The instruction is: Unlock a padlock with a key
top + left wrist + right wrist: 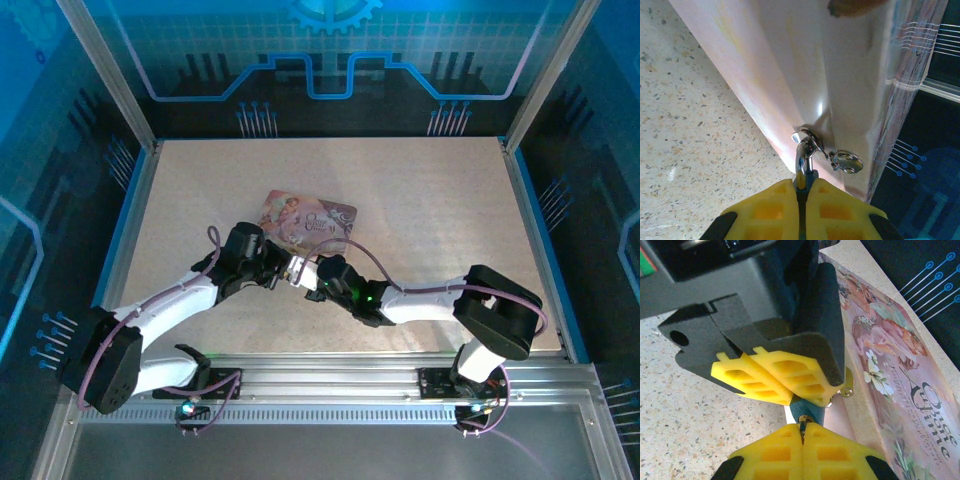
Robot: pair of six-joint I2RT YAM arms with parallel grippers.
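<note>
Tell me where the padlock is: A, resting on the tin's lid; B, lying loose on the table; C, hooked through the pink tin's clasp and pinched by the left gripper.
C: the left wrist view shows the padlock hooked by its shackle through the clasp on the pink tin, its body pinched in the shut left gripper.

In the top view the left arm (165,300) reaches from lower left up toward frame centre. The right arm (440,298) bends from lower right leftward to meet it. The wrists face each other, nearly touching, just below centre. The left jaws are closed on the padlock (801,410), and the right jaws are pinched tight on the key (803,426).
</note>
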